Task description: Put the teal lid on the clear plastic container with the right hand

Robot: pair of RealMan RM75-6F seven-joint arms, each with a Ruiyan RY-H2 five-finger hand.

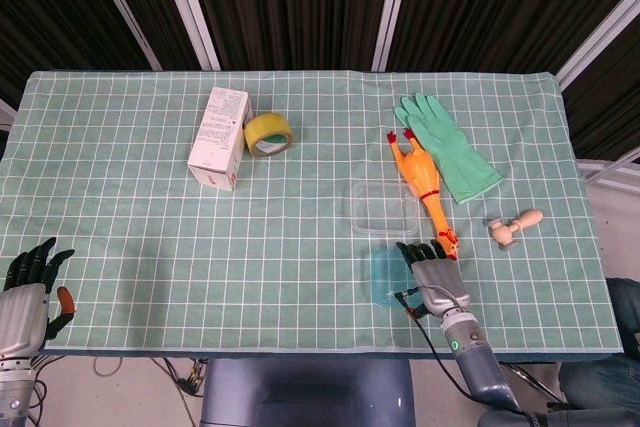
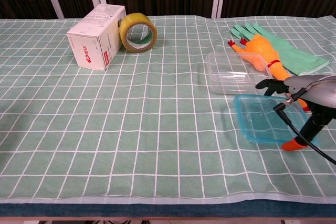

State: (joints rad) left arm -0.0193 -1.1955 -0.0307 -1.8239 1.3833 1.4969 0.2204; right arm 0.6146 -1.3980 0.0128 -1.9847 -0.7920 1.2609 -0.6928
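On the green checked tablecloth (image 1: pixel 150 227), the clear plastic container (image 2: pixel 233 72) sits beside the rubber chicken (image 1: pixel 422 185), while just in front of it the right hand (image 2: pixel 304 98) grips the tilted teal lid (image 2: pixel 265 121), and the left hand (image 1: pixel 28 292) rests open, holding nothing.

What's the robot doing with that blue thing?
The robot's right hand holds the teal lid at its right edge, tilted above the green cloth. The clear plastic container sits just behind the lid, open and waiting for it. A rubber chicken lies beside the container. The left hand rests at the table's near left corner, holding nothing.
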